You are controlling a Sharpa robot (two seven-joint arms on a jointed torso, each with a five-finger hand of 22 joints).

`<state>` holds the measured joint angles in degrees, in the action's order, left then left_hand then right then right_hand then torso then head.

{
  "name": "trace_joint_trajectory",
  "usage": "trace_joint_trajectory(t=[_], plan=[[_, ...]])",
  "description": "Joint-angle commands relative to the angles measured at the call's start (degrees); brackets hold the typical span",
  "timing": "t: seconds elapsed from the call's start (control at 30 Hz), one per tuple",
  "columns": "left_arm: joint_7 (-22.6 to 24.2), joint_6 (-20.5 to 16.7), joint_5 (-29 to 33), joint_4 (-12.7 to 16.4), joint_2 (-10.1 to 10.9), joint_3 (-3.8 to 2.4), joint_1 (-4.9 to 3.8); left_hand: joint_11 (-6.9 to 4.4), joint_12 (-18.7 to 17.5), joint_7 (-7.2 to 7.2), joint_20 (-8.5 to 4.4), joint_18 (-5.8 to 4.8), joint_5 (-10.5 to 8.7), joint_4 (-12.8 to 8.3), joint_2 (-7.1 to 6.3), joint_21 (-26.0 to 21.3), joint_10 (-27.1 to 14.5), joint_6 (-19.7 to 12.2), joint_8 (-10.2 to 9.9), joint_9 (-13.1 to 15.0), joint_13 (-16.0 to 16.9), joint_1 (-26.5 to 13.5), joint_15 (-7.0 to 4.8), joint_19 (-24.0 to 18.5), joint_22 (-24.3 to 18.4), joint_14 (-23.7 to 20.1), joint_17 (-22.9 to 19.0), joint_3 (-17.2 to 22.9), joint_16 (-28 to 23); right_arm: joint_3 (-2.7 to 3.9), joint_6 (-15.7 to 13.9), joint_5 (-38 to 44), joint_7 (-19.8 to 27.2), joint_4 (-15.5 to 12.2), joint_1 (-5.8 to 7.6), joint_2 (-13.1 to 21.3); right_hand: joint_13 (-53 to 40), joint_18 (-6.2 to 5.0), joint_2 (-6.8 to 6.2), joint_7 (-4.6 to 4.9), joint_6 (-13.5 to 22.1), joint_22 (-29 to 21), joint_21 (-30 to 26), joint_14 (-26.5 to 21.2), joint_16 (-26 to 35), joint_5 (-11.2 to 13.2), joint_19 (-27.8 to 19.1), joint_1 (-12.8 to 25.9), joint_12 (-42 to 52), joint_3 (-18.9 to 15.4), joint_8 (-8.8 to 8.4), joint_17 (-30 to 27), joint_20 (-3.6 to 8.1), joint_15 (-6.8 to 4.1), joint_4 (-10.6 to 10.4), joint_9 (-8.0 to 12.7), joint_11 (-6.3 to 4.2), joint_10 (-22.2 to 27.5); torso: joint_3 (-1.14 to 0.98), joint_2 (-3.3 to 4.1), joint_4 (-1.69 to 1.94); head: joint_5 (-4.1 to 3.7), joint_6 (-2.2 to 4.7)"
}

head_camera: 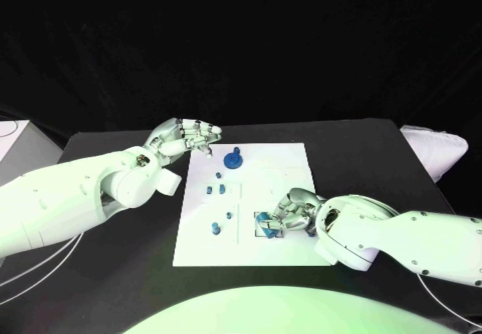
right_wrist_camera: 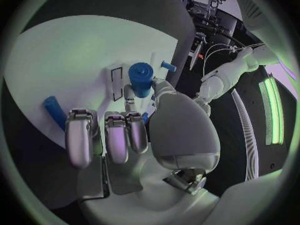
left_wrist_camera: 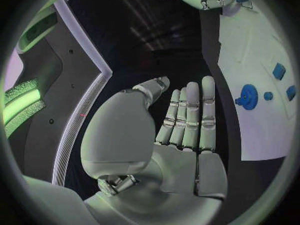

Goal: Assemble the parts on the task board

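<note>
Left hand (head_camera: 189,138): seen in the head view at the far left corner of the task board (head_camera: 276,243), over the black table (head_camera: 111,243). In the left wrist view the left hand (left_wrist_camera: 181,130) is shown flat, its fingers (left_wrist_camera: 190,112) straight and pressed side by side, the thumb set a little apart; nothing is held.

Task board: a white plate laid lengthwise away from the robot, in the middle of the table.

Gear-like blue part (head_camera: 233,161): stood on the board's far end, near the left hand but apart from it (a round toothed disc with a knob, as shown in the left wrist view (left_wrist_camera: 249,96)).

Small blue parts (head_camera: 215,188): a pair set side by side on the board's left half, nearer the robot than the gear. Their long axes cannot be told.

Blue peg (head_camera: 215,227): set by itself toward the board's near left; whether it stands or leans cannot be told.

Blue cylinder (right_wrist_camera: 141,79): held on its side at the thumb side of the right hand (right_wrist_camera: 134,130), its long axis slanted along the board, its fingers (right_wrist_camera: 115,137) curled together beside it.

Right hand (head_camera: 291,212): placed over the board's near right.

White cloth (head_camera: 437,149): lies at the table's far right edge.
</note>
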<state>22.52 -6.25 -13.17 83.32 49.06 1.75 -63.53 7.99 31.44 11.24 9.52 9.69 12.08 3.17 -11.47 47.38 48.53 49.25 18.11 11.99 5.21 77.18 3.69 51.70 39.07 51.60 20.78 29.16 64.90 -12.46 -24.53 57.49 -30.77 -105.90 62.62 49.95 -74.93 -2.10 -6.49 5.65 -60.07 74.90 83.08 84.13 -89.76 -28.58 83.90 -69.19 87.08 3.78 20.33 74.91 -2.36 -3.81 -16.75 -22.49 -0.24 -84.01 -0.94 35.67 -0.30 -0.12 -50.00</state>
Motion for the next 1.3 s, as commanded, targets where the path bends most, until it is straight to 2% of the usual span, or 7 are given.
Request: trace_joint_trajectory(t=[0.03, 0.67, 0.7, 0.77, 0.97, 1.13, 1.3], plan=[[0.3, 0.9, 0.3, 0.2, -0.1, -0.04, -0.01, -0.02, 0.2, -0.43, 0.06, 0.82, 0.11, 0.2, 0.30, -0.4, -0.4, -0.1, 0.2, -0.1, -0.1, -0.3, 0.48, 0.4, -0.1, -0.1, 0.0, -0.1, -0.1, -0.04, -0.4, 1.2, -0.5, 0.3, -0.10, -0.2, -12.2, 0.91, -0.05, -2.12, -2.3, 13.5, 0.4, 5.9, -0.2, 0.2, 4.8, 0.4, 0.4, 0.4, 0.25, 15.1, 0.49, -0.41, -0.1, -0.1, -0.40, -4.0, -0.03, 0.00, -0.04, 0.10, 0.00], [0.1, 0.9, 0.3, 0.1, 0.0, -0.04, -0.01, -0.02, 0.3, -0.43, 0.06, 0.82, 0.11, 0.3, 0.36, -0.4, -0.4, -0.1, 0.3, -0.1, -0.1, -0.4, 0.49, 0.4, -0.1, -0.1, 0.0, -0.1, -0.1, -0.03, -1.1, 2.4, -0.7, 0.7, -0.10, -1.2, -12.8, 1.01, 0.13, -2.28, -2.5, 13.6, 1.0, 5.9, -0.2, 0.2, 4.9, 5.1, 0.7, 1.0, 0.96, 15.1, 0.68, -0.56, -0.1, -0.2, -0.55, -4.4, -0.09, 0.02, -0.06, 0.10, 0.07], [0.1, 0.9, 0.3, 0.1, 0.0, -0.04, -0.01, -0.02, 0.3, -0.43, 0.06, 0.82, 0.11, 0.3, 0.36, -0.4, -0.4, -0.1, 0.3, -0.1, -0.1, -0.4, 0.49, 0.4, -0.1, -0.1, 0.0, -0.1, -0.1, -0.03, -0.9, 2.4, -0.6, 0.6, -0.10, -1.2, -12.7, 0.99, -0.16, -2.29, -2.6, 13.6, 0.9, 5.9, -0.2, 1.0, 4.9, 5.9, 0.6, 0.7, 1.09, 15.1, 0.68, -0.55, -0.1, -0.2, -0.55, -4.4, -0.09, 0.02, -0.06, 0.07, 0.03], [0.1, 0.9, 0.3, 0.1, 0.0, -0.04, -0.01, -0.02, 0.3, -0.43, 0.06, 0.82, 0.11, 0.3, 0.36, -0.4, -0.4, -0.1, 0.3, -0.1, -0.1, -0.4, 0.49, 0.4, -0.1, -0.1, 0.0, -0.1, -0.1, -0.03, -0.5, 2.6, -0.5, 0.6, -0.10, -1.2, -12.7, 0.98, -0.44, -2.34, -2.5, 13.6, 0.8, 5.9, -0.2, 5.8, 4.9, 8.3, 0.5, -0.7, 1.59, 15.1, 0.69, -0.58, -0.1, -0.4, -0.57, -4.3, -0.09, 0.02, -0.03, 0.04, 0.00], [0.0, 0.8, 0.3, 0.1, 0.0, -0.04, -0.01, -0.02, 0.3, -0.43, 0.06, 0.82, 0.11, 0.3, 0.36, -0.4, -0.4, -0.1, 0.3, -0.1, -0.1, -0.4, 0.49, 0.4, -0.1, -0.1, 0.0, -0.1, -0.1, -0.04, 0.4, 4.0, -0.4, 0.4, -0.11, -1.0, -12.5, 0.92, 0.25, -2.27, -2.0, 13.5, 0.5, 5.9, -0.2, 12.8, 4.8, 11.9, 0.0, -5.3, 2.49, 15.1, 0.63, -0.52, -0.2, -0.8, -0.52, -4.1, -0.07, 0.00, -0.07, 0.02, 0.07], [0.0, 0.8, 0.3, 0.1, 0.0, -0.04, -0.01, -0.02, 0.3, -0.44, 0.07, 0.82, 0.12, 0.4, 0.49, -0.5, -0.5, -0.1, 0.3, -0.1, -0.1, -0.4, 0.49, 0.4, -0.2, -0.1, 0.0, -0.1, -0.1, -0.04, 1.1, 5.1, -0.1, 0.0, -0.17, -0.4, -12.4, 0.89, 0.34, -2.27, -2.0, 13.5, 0.4, 5.9, -0.2, 12.9, 4.7, 11.8, -0.1, -5.6, 2.53, 15.1, 0.63, -0.52, -0.1, -0.8, -0.51, -4.1, -0.09, -0.01, -0.04, 0.11, 0.16], [0.0, 0.8, 0.3, 0.1, 0.1, -0.04, -0.01, -0.02, 0.3, -0.44, 0.07, 0.82, 0.12, 0.4, 0.49, -0.5, -0.5, -0.1, 0.3, -0.1, -0.1, -0.4, 0.49, 0.4, -0.2, -0.1, 0.0, -0.1, -0.1, -0.04, 0.7, 5.8, 3.0, -0.6, -0.28, 0.8, -12.8, 0.92, 0.91, -2.33, -1.6, 13.5, 0.6, 5.9, -0.2, 12.0, 4.8, 6.2, 0.1, -5.9, 3.01, 15.1, 0.66, -0.55, 0.2, -0.9, -0.57, -4.3, -0.12, -0.01, -0.08, 0.24, 0.18]])
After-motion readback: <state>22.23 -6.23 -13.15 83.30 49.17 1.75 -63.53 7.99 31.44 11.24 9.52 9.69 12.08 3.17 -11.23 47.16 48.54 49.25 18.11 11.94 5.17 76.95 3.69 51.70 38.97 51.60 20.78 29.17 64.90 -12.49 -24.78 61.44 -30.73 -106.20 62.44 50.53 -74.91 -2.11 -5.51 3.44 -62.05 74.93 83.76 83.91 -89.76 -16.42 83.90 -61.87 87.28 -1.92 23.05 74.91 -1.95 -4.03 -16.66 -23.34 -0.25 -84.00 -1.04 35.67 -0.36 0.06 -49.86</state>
